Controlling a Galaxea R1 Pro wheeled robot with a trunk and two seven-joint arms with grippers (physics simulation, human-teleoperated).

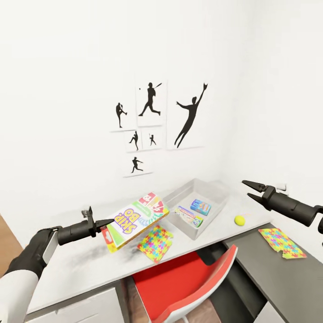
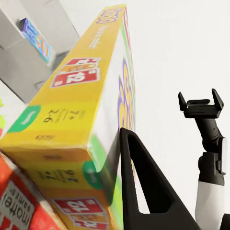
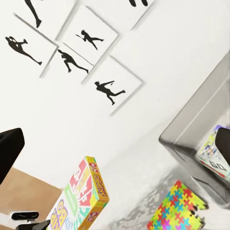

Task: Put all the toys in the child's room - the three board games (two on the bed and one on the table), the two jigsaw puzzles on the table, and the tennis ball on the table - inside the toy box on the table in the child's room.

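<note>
We face the white wall of the child's room, with its baseball silhouette posters (image 1: 152, 125), and below it the long pale counter (image 1: 76, 264), joined at the corner to a lower dark cabinet (image 1: 269, 273); a red chair (image 1: 188, 287) is tucked under. On the counter sits the toy box (image 1: 211, 211), a shallow grey bin, and inside it we see two printed game boxes: a blue one (image 1: 201, 206) and a pale busy one (image 1: 189, 215).

We judge the task roughly a third done. The yellow Skip-Bo game (image 1: 137, 217) is lifted off the counter and tilted, just beside the bin's near corner, with a red-and-white box edge beneath it whose relation we cannot sort out. One jigsaw puzzle (image 1: 154, 243) lies flat on the counter in front of the bin, the other (image 1: 281, 242) on the dark cabinet, and the tennis ball (image 1: 239, 220) rests on the counter just beside the bin's right side. All three are still to go in.

Our left gripper (image 1: 106, 223) reaches forward from a low, nearly level forearm, its jaws clamped on the Skip-Bo game's near edge; the left wrist view shows one dark finger (image 2: 143, 187) pressed against the box face. Our right gripper (image 1: 250, 188) is held above and beyond the ball, arm stretched in from the right, jaws spread and carrying nothing.
</note>
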